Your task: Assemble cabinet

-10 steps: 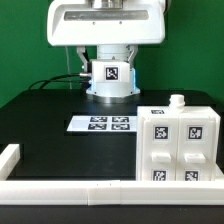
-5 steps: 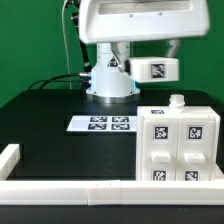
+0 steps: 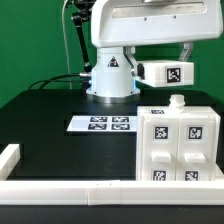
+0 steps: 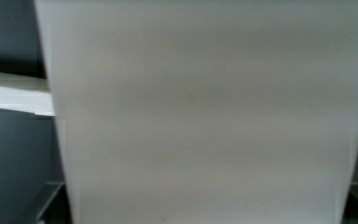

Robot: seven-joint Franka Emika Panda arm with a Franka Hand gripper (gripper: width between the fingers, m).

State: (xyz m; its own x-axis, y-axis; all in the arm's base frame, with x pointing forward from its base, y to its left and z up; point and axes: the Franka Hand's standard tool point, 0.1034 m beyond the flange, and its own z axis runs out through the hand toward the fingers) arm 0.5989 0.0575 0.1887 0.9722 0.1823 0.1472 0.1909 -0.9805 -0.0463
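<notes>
The fingers (image 3: 186,52) clamp a white tagged block (image 3: 168,72) aloft above the cabinet (image 3: 180,145). Close up, the block is only a white blur (image 4: 202,110), and the fingertips are hidden.

White cabinet (image 3: 178,145), patterned with black-and-white square tags, on a black table (image 3: 40,120) before a green backdrop (image 3: 25,40). The white marker board (image 3: 103,124) shows the same black-and-white squares; the white block (image 3: 168,72) bears one.
</notes>
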